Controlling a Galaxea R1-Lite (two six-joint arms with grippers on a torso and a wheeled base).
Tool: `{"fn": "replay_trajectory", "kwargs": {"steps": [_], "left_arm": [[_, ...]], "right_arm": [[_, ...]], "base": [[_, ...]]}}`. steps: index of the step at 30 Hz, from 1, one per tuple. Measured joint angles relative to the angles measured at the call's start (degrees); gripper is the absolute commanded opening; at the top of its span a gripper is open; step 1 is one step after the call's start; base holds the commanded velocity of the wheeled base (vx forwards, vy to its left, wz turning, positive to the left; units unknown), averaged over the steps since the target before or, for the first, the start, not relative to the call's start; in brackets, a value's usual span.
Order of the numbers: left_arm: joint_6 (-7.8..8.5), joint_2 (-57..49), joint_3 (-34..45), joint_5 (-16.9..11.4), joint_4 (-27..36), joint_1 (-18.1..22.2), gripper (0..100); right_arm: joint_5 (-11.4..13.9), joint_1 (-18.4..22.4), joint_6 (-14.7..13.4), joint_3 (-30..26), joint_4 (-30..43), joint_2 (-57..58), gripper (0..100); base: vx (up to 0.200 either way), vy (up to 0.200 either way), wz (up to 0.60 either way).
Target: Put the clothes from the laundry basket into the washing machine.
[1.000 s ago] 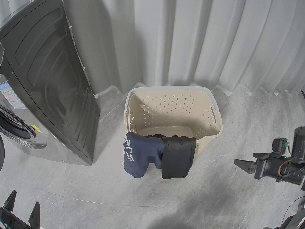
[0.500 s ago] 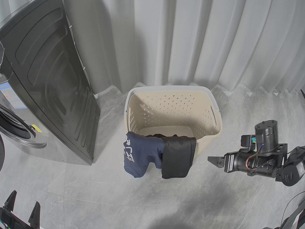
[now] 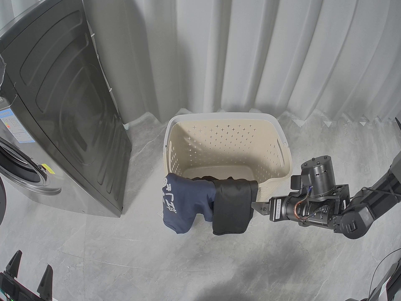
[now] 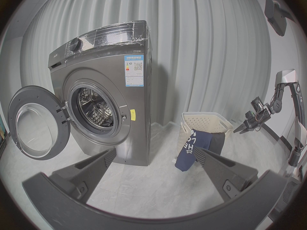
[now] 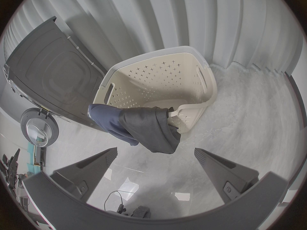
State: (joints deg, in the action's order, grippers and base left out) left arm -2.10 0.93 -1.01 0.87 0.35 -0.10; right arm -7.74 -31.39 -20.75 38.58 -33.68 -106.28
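Hovering beside the basket (image 3: 227, 116) — right gripper (image 3: 256, 208) level with its near rim, jaws apart.
A navy shirt (image 3: 184, 201) and a black garment (image 3: 232, 207) hang side by side over that rim, partly inside, partly down the outer wall. The right gripper's tip sits just beside the black garment's edge — contact cannot be confirmed. Left gripper (image 3: 33, 259) is low, well apart from the basket, jaws apart and empty. Washer (image 4: 105, 90) stands to the left, door (image 4: 38, 122) open.

A pale grey, marble-patterned floor (image 3: 125, 247) carries a dark grey washing machine (image 3: 67, 118) on the left. A cream laundry basket (image 3: 227, 116) stands near it, apart, against a white curtain (image 3: 250, 42).
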Motion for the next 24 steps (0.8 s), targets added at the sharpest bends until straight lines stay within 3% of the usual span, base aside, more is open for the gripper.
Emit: {"fn": "replay_trajectory", "kwargs": {"steps": [7, 16, 24], "left_arm": [[0.0, 0.0, 0.0, 0.0, 0.0, 0.0, 100], [0.02, 0.0, 0.0, 0.0, 0.0, 0.0, 100], [0.0, 0.0, 0.0, 0.0, 0.0, 0.0, 100]], "right_arm": [[-0.7, -0.7, -0.2, 3.4, -0.5, -4.6, 100], [-1.1, -0.9, -0.3, 8.0, -9.3, -14.8, 100], [-1.1, -1.3, -0.4, 13.4, -10.7, -21.6, 100]], "base": [[0.0, 0.0, 0.0], [0.0, 0.0, 0.0], [0.0, 0.0, 0.0]]}}
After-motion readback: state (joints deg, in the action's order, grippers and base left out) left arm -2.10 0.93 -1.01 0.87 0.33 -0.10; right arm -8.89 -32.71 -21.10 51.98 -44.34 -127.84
